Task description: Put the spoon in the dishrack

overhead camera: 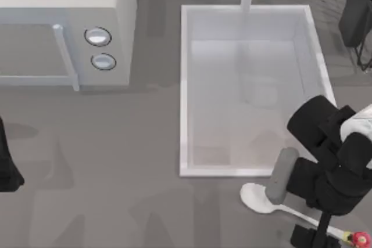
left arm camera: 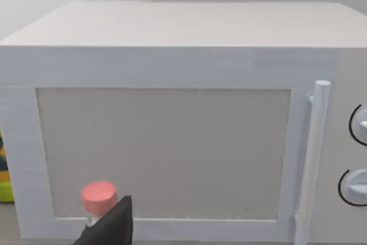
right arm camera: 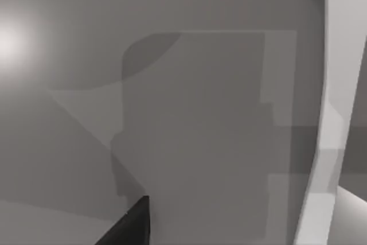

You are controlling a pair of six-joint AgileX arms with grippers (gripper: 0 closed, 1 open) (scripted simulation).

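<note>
One spoon (overhead camera: 263, 197) is seen at five o'clock, in the right pincer (overhead camera: 317, 225), whose spread cannot be told, so grasping seems done before carriage to the dishrack (overhead camera: 356, 13) at one o'clock.

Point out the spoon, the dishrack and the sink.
spoon (overhead camera: 256, 196), top view, on its oval bowl.
dishrack (overhead camera: 356, 10), top view, on its dark slab part.
sink (overhead camera: 183, 91), top view, on its left rim.

Spoon (overhead camera: 258, 197) handle partly under right arm; dishrack (overhead camera: 354, 15) cut off by edge.
</note>
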